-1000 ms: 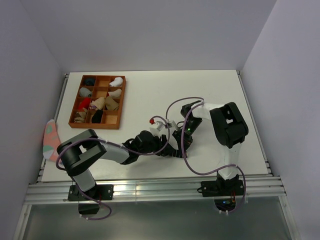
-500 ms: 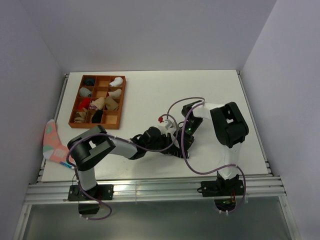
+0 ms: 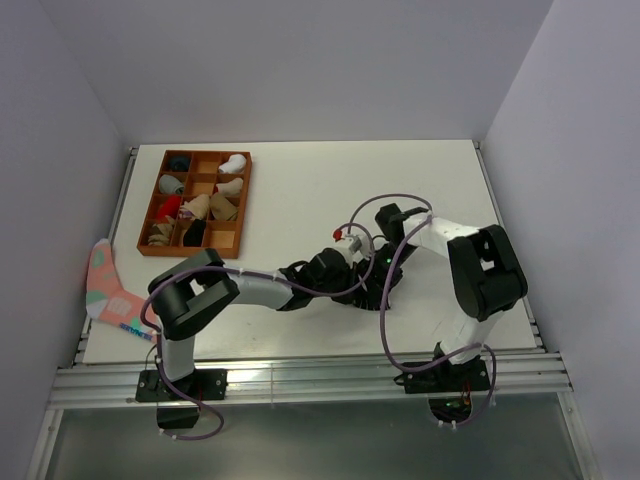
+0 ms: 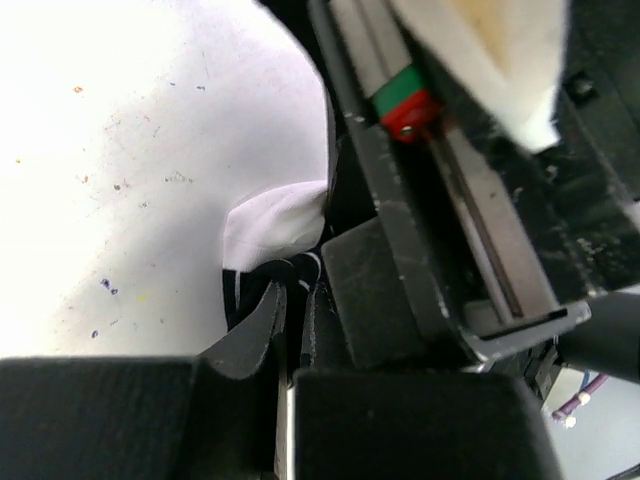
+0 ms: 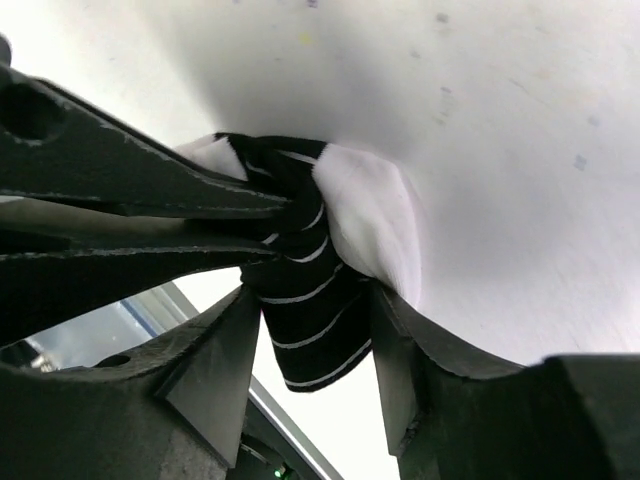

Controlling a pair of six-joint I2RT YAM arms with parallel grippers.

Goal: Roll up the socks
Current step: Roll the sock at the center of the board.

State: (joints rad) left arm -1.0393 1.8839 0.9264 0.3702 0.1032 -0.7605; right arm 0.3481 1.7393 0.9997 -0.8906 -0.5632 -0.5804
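The black sock with thin white stripes and a white patch [image 5: 305,330] hangs bunched between both grippers, just above the white table. My right gripper [image 5: 315,295] is open around it, a finger on each side. My left gripper [image 4: 295,300] is pinched on a fold of the same sock [image 4: 262,275], with its fingers [image 5: 150,190] coming in from the left in the right wrist view. In the top view the left gripper [image 3: 358,276] and the right gripper [image 3: 374,278] meet at the table's middle and hide the sock. I can pick out a plain tan-brown sock in the wooden tray.
A wooden compartment tray [image 3: 190,252] with several sock bundles stands at the back left. A pink sock with teal patches [image 3: 105,285] lies at the left edge. Purple cables [image 3: 385,205] loop over the arms. Metal rails [image 3: 320,380] run along the near edge.
Both grippers have moved to the right together, still joined. The left arm has stretched out further and the right arm's elbow has swung right.
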